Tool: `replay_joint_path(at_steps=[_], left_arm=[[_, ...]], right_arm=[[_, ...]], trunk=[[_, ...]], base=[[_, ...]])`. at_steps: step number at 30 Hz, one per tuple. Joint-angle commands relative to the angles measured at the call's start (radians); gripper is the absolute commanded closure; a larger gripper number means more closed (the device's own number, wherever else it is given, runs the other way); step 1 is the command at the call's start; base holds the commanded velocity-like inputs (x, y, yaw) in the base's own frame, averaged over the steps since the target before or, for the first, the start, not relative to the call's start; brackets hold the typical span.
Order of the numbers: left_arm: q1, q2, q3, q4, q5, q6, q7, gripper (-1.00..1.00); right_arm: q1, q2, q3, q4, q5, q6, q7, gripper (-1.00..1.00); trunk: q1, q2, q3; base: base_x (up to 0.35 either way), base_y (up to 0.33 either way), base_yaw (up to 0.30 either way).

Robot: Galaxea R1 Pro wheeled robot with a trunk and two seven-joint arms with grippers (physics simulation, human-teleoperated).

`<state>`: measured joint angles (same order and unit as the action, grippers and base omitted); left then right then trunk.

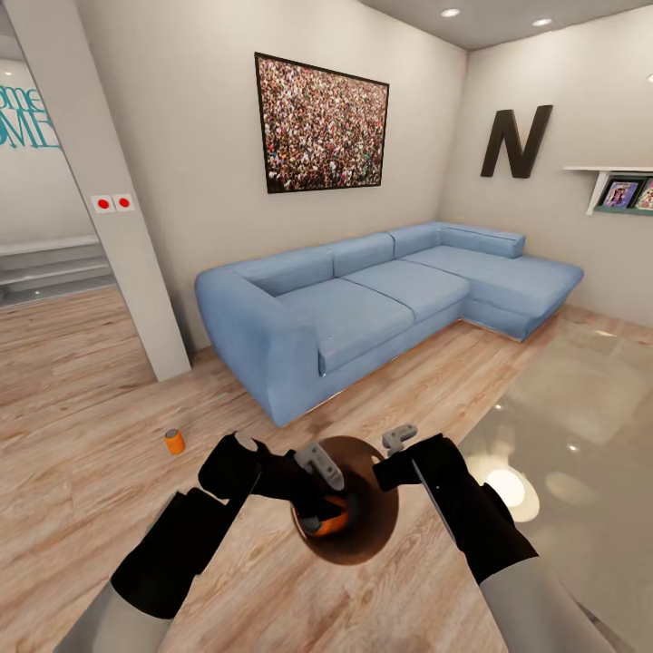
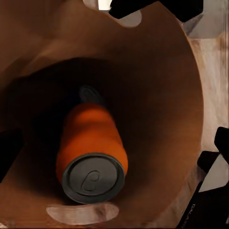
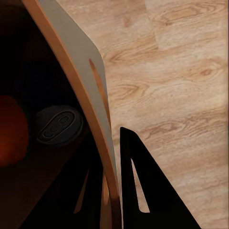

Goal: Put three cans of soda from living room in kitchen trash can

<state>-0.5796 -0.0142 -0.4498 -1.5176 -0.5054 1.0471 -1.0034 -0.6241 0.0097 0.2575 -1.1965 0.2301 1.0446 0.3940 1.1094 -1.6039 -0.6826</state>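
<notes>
Head view: left gripper point(image 1: 316, 494) state unclear, half-hidden inside trash can point(image 1: 376, 535) over orange can point(image 1: 332, 523)

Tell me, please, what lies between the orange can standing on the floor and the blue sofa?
In the head view, only bare light wood floor separates the orange can from the blue sofa.

Three soda cans are showing in all: one orange can point(image 1: 173, 441) is standing on the floor at lower left of the head view, a second orange can point(image 2: 93, 152) is lying inside the bin point(image 1: 376, 517), and one dark can point(image 2: 90, 95) is lying behind it. One bin is sitting at bottom centre. One sofa point(image 1: 363, 299) is filling the middle. One picture point(image 1: 321, 123) and one letter N point(image 1: 515, 141) are hanging above. Two red switches point(image 1: 112, 203) are showing at left, two ceiling lights point(image 1: 451, 13) at top right, and two framed photos point(image 1: 620, 193) at far right.
</notes>
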Motion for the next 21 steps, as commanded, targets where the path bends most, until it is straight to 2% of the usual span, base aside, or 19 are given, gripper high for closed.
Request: replay_joint_path(at_steps=[1,4,5,8,9,10,11,15,16,19,20,21], left_arm=[[0.0,0.007,0.001,-0.003,0.0,0.0,-0.015,-1.0],[0.0,0.031,0.021,-0.01,0.001,0.0,-0.06,-1.0],[0.0,0.047,0.054,-0.014,0.001,0.0,-0.087,-1.0],[0.0,0.063,0.119,-0.017,0.001,0.0,-0.114,-1.0],[0.0,0.075,0.159,-0.019,0.0,0.0,-0.125,-1.0],[0.0,0.085,0.176,-0.019,0.0,0.0,-0.13,-1.0],[0.0,0.11,0.209,-0.02,0.001,0.0,-0.139,-1.0],[0.001,0.157,0.281,-0.021,0.003,-0.01,-0.185,-1.0],[0.001,0.17,0.317,-0.021,0.003,-0.024,-0.228,-1.0],[0.001,0.182,0.368,-0.022,0.003,-0.053,-0.304,-1.0],[0.0,0.186,0.406,-0.022,0.003,-0.072,-0.347,-1.0],[0.0,0.188,0.429,-0.022,0.003,-0.079,-0.365,-1.0]], right_arm=[[0.0,0.0,-0.001,0.0,-0.02,0.003,0.005,1.0],[0.0,0.0,-0.002,0.0,-0.02,0.003,0.005,1.0],[0.0,-0.001,-0.002,0.0,-0.021,0.003,0.005,1.0],[0.0,-0.003,-0.003,0.0,-0.021,0.003,0.005,1.0],[0.0,-0.005,-0.004,0.0,-0.021,0.003,0.005,1.0],[0.0,-0.005,-0.004,0.0,-0.021,0.003,0.005,1.0],[0.0,-0.006,-0.004,0.0,-0.021,0.003,0.005,1.0],[0.0,-0.009,-0.005,0.002,-0.021,0.003,0.005,1.0],[0.0,-0.01,-0.005,0.004,-0.021,0.003,0.005,1.0],[0.0,-0.011,-0.006,0.007,-0.021,0.003,0.005,1.0],[0.0,-0.012,-0.006,0.008,-0.021,0.003,0.005,1.0],[0.0,-0.012,-0.006,0.008,-0.021,0.003,0.005,1.0]], trunk=[[0.0,0.0,0.0],[0.0,0.0,0.0],[0.0,0.0,0.0],[0.0,0.0,0.0],[0.0,0.0,0.0],[0.0,0.0,0.0],[0.0,0.0,0.0],[0.0,0.0,0.0],[0.0,0.0,0.0],[0.0,0.0,0.0],[0.0,0.0,0.0],[0.0,0.0,0.0]], base=[[0.0,0.0,0.0],[0.0,0.0,0.0],[0.0,0.0,0.0],[0.0,0.0,0.0],[0.0,0.0,0.0],[0.0,0.0,0.0],[0.0,0.0,0.0],[0.0,0.0,0.0],[0.0,0.0,0.0],[0.0,0.0,0.0],[0.0,0.0,0.0],[0.0,0.0,0.0]])
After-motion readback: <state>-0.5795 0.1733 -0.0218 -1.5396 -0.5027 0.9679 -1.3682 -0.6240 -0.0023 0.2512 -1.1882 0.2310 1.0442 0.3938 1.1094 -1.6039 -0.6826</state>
